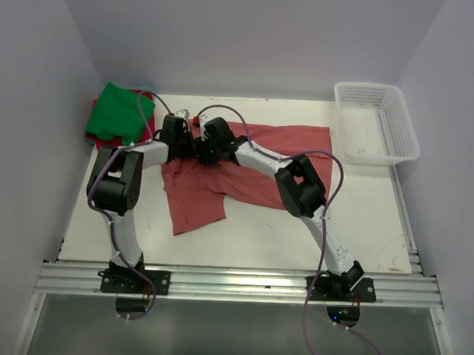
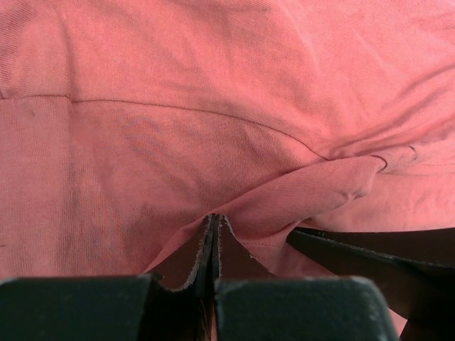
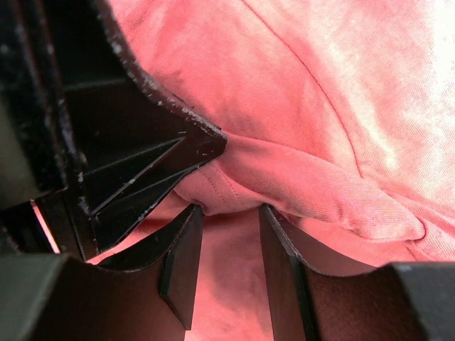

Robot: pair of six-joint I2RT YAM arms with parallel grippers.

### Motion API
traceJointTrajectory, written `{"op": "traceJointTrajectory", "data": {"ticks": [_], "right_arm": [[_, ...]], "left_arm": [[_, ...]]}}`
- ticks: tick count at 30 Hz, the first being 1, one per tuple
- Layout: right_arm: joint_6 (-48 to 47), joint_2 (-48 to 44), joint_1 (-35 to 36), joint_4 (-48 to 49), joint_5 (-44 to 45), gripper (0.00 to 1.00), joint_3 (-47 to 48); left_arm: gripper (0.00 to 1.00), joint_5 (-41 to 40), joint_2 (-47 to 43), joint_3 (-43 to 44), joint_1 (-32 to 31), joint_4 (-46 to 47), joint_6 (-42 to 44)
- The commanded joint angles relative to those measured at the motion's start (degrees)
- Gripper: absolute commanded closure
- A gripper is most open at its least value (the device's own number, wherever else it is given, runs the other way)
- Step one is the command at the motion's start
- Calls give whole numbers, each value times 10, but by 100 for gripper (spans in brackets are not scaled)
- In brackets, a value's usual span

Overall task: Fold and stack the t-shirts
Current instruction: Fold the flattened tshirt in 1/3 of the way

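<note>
At the far-left edge of the brick-red t-shirt (image 1: 253, 166), both arms meet! The left gripper (image 2: 215, 219) has its jaws pinched tight on a small fold of that cloth. Just beside it, the right gripper (image 3: 229, 209) has its jaws part-open, with a raised ridge of shirt lying across their tips, not gripped. The shirt's bulk runs rightward along the tabletop (image 1: 282, 233), so the spread probably goes that way. The green t-shirt (image 1: 118, 111) waits in the far-left corner.
</note>
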Motion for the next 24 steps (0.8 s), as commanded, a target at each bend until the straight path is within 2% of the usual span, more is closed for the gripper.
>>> {"op": "traceJointTrajectory", "data": {"ticks": [1,24], "right_arm": [[-21,-40,6,7,9,59,-12],[-62,-65,43,-4,54,58,-5]], "left_arm": [[100,11,3,-13,0,-19,2],[100,15,10,-14,1,-17,2]]}}
